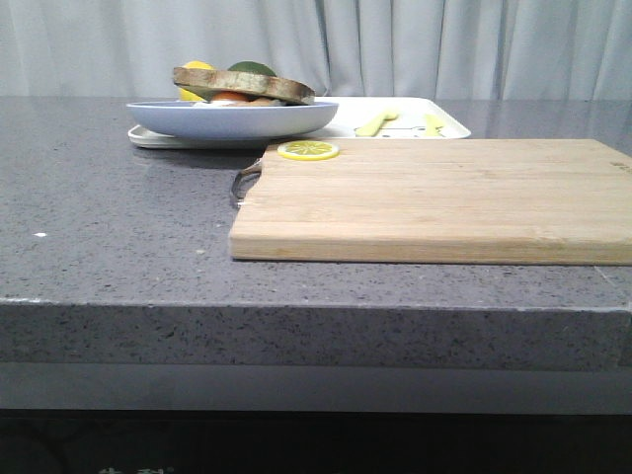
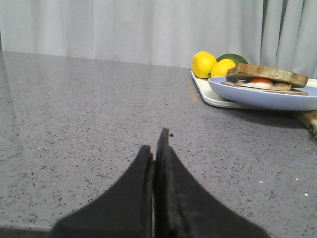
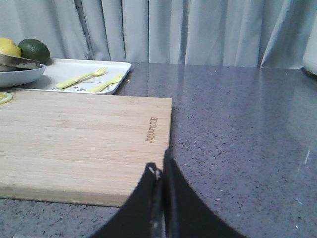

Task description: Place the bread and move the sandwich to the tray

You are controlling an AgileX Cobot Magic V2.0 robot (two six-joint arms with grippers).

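The sandwich [image 1: 237, 96] lies on a wide pale blue plate [image 1: 232, 119], with white egg and a red-orange filling [image 2: 260, 82] showing. A thick slice of bread [image 2: 267, 74] with a brown crust rests on top of it, slightly tilted. The plate stands on the left end of the white tray [image 1: 420, 126] at the back. My left gripper [image 2: 154, 140] is shut and empty, low over the bare counter, well short and left of the plate. My right gripper [image 3: 159, 161] is shut and empty at the wooden board's near right corner. Neither gripper shows in the front view.
A wooden cutting board [image 1: 434, 197] lies in front of the tray, with a lemon slice [image 1: 307, 150] at its far left corner. Two lemons [image 2: 204, 63] and an avocado [image 2: 233, 58] sit behind the plate. Pale yellow cutlery shapes [image 3: 81, 78] lie on the tray's right part.
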